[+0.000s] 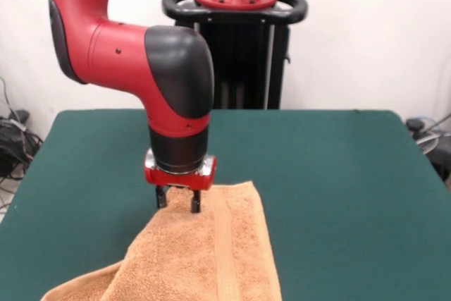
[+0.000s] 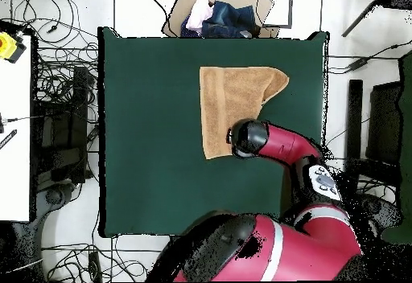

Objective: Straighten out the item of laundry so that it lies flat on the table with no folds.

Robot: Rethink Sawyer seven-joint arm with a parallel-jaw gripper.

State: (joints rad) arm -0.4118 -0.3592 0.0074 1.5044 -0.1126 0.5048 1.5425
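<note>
So the red and black arm (image 1: 134, 47) is coming in from the upper left in the front view, elbow bent, with the wrist pointing straight down. The gripper (image 1: 178, 201) is hanging vertical below a red collar, its two short black fingers (image 1: 161, 197) sitting a little way apart. From overhead the arm (image 2: 282, 147) is reaching out from the base.

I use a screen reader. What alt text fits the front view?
A red and black robot arm lowers its pincer onto the far edge of an orange-tan towel, which lies rumpled with one corner folded on a dark green table.
</note>
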